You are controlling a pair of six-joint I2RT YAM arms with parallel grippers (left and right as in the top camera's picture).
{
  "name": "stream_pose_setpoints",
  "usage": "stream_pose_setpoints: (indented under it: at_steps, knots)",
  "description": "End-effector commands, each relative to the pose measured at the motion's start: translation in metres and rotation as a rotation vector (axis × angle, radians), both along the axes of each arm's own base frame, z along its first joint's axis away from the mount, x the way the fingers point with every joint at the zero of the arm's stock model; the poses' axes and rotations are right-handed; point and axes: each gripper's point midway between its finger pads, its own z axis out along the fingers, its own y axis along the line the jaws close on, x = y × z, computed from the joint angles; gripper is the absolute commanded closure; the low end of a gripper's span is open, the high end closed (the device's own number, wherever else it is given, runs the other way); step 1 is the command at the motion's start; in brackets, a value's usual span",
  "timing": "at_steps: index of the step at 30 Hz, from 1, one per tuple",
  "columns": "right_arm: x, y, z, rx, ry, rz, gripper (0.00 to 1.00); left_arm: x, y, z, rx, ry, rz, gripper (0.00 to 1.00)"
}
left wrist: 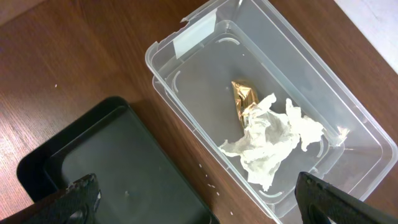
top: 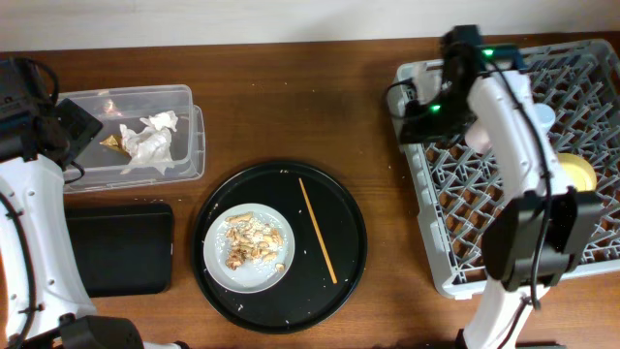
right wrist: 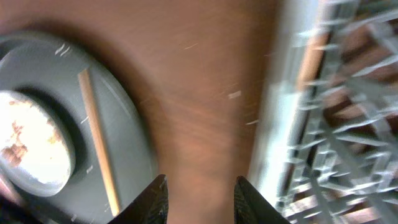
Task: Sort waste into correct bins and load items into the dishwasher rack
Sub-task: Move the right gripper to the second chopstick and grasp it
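Now at left edge of rack (top: pixel 601 87) with right arm (top: pixel 509 107), right jaws part-open and gripping nothing; wrist view blurred, so hard to read more than that. Note left jaws spread wide, empty, hanging above tub (left wrist: pixel 205 68) and black tray (left wrist: pixel 124 168). Find tissue (left wrist: pixel 267 143) and wrapper (left wrist: pixel 244 99) inside tub, touching each other. Find scraps (top: pixel 254 242) piled on plate (top: pixel 218 257), plate sitting on round tray (top: pixel 344 223) mid-table (top: pixel 291 97), with chopstick (top: pixel 317 229) just beside plate on rack side. Spot bowl (top: pixel 576 173) already in rack. Likely step in hand: crossing from rack to plate. Spread jaws wider before descent. Pick a stretch of plate rim well clear of chopstick, not rack side. Pinch rim only, without touching scraps. Lift level, no tilt until over correct bin, probably black tray, then tip slowly so scraps slide off together. Avoid dragging round tray along or knocking chopstick off. Afterwards slot plate upright between pegs, apart from bowl.
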Motion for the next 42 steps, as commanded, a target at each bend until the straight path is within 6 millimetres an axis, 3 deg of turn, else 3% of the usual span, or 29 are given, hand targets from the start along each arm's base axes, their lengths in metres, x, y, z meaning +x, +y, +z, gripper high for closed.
stream_pose_setpoints:
  at_steps: [1,4,5,6,7,11,14,16,20,26,32,40,42]
  knots:
    - [-0.039,0.069,0.026,0.013,0.007,0.128,0.6,-0.001,0.003,0.008,0.011,-0.022,0.014,0.01]
    - [-0.056,0.103,0.014,-0.036,0.042,0.147,0.47,-0.001,0.003,0.008,0.011,-0.022,0.014,0.01]
    - [-0.064,0.119,0.005,-0.067,0.04,0.169,0.29,-0.001,0.003,0.008,0.011,-0.022,0.014,0.01]
    - [-0.068,0.128,-0.003,-0.095,0.035,0.168,0.22,-0.001,0.003,0.008,0.011,-0.022,0.014,0.01]
    - [-0.072,0.136,-0.013,-0.123,0.029,0.162,0.23,-0.001,0.003,0.008,0.011,-0.023,0.014,0.01]
    - [-0.087,0.162,-0.052,-0.166,0.013,0.144,0.36,-0.001,0.003,0.008,0.011,-0.023,0.014,0.01]
    - [-0.1,0.178,-0.084,-0.153,0.005,0.144,0.39,-0.001,0.003,0.008,0.011,-0.022,0.014,0.01]
    - [-0.11,0.183,-0.108,-0.146,0.007,0.128,0.45,-0.001,0.003,0.008,0.011,-0.023,0.014,0.01]
    - [-0.119,0.177,-0.132,-0.175,0.002,0.088,0.56,-0.001,0.003,0.008,0.011,-0.023,0.014,0.01]
    - [-0.127,0.164,-0.148,-0.227,0.008,0.062,0.62,-0.001,0.003,0.008,0.011,-0.022,0.014,0.01]
    - [-0.131,0.169,-0.148,-0.25,-0.008,0.035,0.73,-0.001,0.003,0.008,0.011,-0.023,0.014,0.01]
    - [-0.146,0.181,-0.148,-0.305,-0.051,0.046,0.73,-0.001,0.003,0.008,0.011,-0.023,0.014,0.01]
    - [-0.146,0.18,-0.148,-0.307,-0.05,0.045,0.8,-0.001,0.003,0.008,0.011,-0.023,0.014,0.01]
